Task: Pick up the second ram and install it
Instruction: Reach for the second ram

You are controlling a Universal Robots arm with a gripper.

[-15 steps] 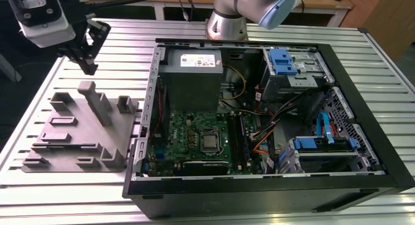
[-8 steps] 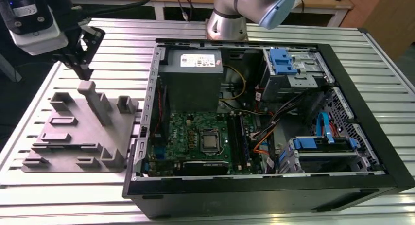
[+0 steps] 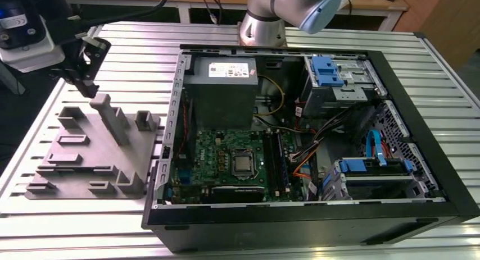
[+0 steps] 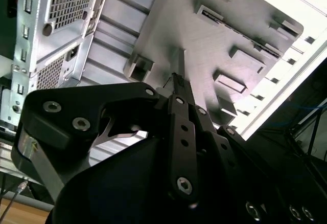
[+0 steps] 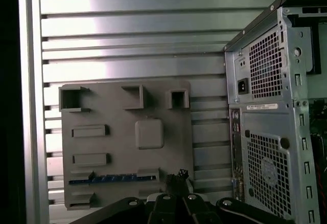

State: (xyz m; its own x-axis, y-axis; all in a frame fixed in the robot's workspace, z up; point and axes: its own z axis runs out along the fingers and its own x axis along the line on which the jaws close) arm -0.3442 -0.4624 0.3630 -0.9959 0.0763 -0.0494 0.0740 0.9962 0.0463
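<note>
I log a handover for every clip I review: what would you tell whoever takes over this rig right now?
The hand hangs over the grey holder at the exterior view's left, outside the open case.
The second ram looks to be the thin strip standing on edge in a holder slot in the first wrist view, close to the hand.
Done: nothing visible on this ram.
Left: the ram is not lifted and not in the motherboard slots.
</note>
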